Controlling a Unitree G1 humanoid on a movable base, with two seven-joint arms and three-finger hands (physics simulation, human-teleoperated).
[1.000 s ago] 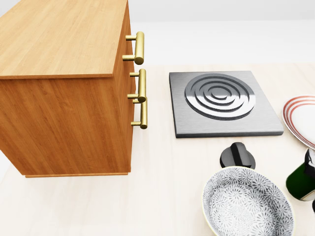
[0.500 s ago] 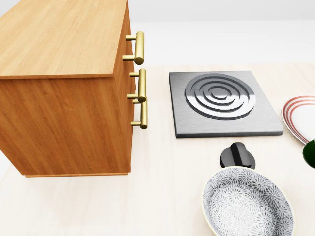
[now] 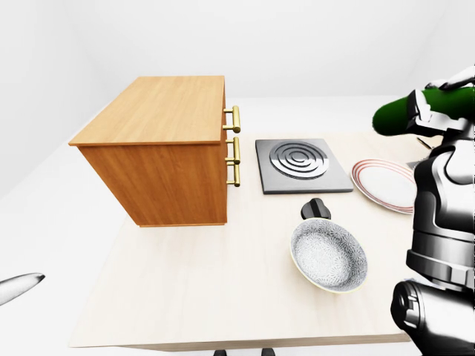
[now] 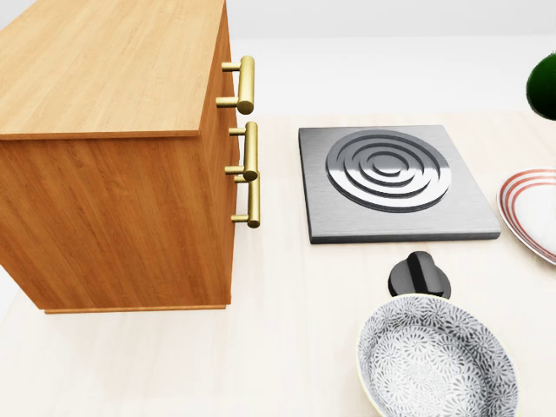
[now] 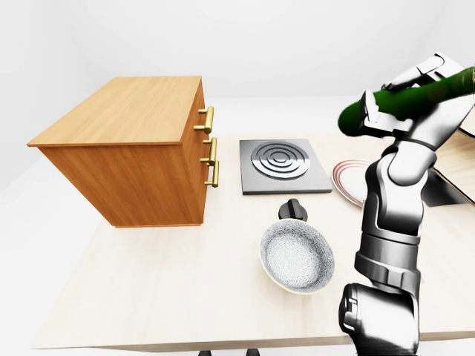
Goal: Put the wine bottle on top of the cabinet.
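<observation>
While the tabletop [image 5: 163,282] is carrying the cabinet [image 5: 126,152] at 9 o'clock, the right hand [image 5: 415,93] is gripping the wine bottle [image 5: 393,104], tilted near-horizontal, aloft at 2 o'clock, above the plate [image 3: 386,184]. Left hand's [image 3: 18,287] state: cannot tell.

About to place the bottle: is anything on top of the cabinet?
The cabinet top shows bare wood in all views. The head view crops its far-left part. The wine bottle is in the right hand.
</observation>
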